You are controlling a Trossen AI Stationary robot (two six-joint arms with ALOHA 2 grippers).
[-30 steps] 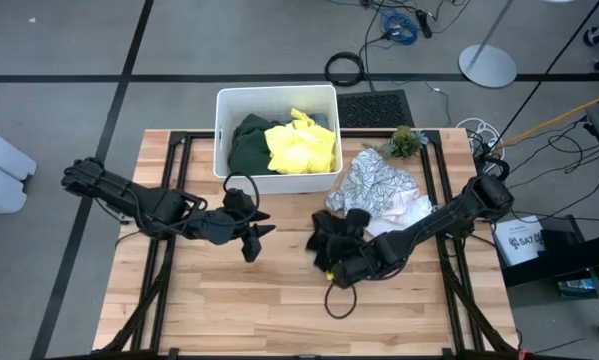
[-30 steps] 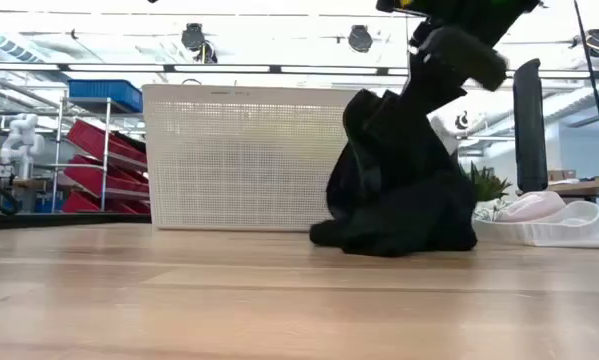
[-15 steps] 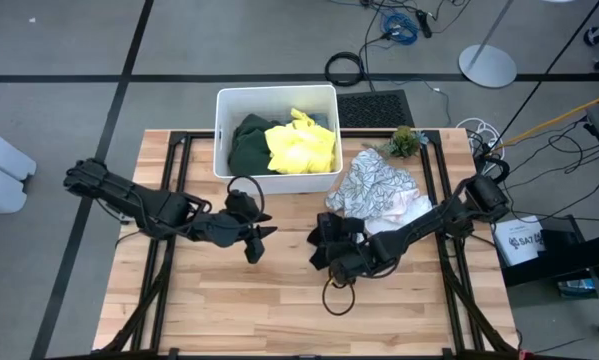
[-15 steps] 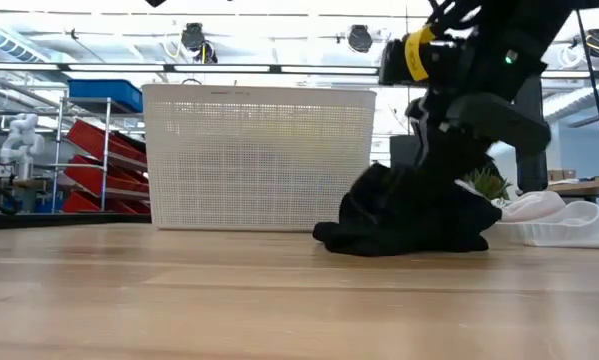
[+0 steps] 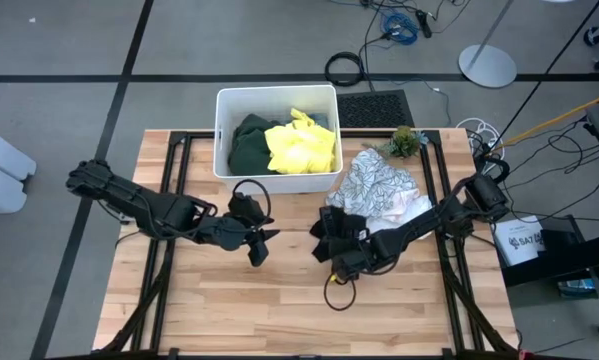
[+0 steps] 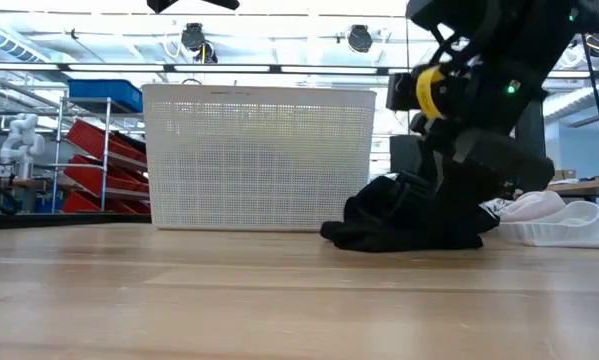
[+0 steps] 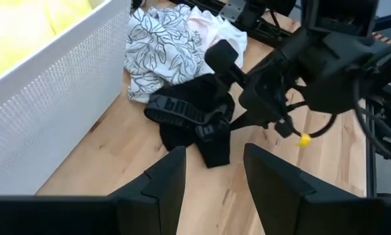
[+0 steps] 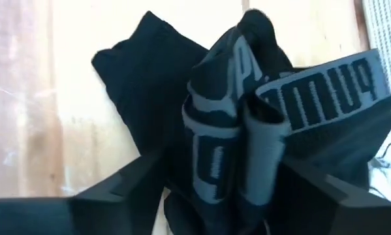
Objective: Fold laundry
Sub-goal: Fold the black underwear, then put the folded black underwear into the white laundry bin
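Looking down from the high view, you see your right gripper [image 5: 337, 250] low over the crumpled black cloth garment with a grey lettered waistband [image 5: 334, 228], which lies on the wooden slatted table [image 5: 279, 310] just in front of the white-and-grey leaf-patterned garment [image 5: 377, 187]. In your right wrist view the two fingers [image 8: 123, 189] stand spread on either side of the black garment's bunched waistband [image 8: 247, 137]; you cannot tell whether they are touching the cloth. From the low view the black garment [image 6: 404, 225] sits slumped on the tabletop beneath that arm, beside the white perforated plastic bin [image 6: 259, 155].

Your left gripper [image 5: 261, 243] hovers over bare wood near the middle of the table, just to the left of the black garment and apart from it. Its fingers [image 7: 162, 183] are parted with nothing between them, and its camera looks across at the black garment [image 7: 195, 124] and the patterned one [image 7: 159, 42].

The bin [image 5: 222, 130] at the table's far edge holds the dark green garment [image 5: 249, 145] and the bright yellow garment [image 5: 301, 145] side by side, touching.
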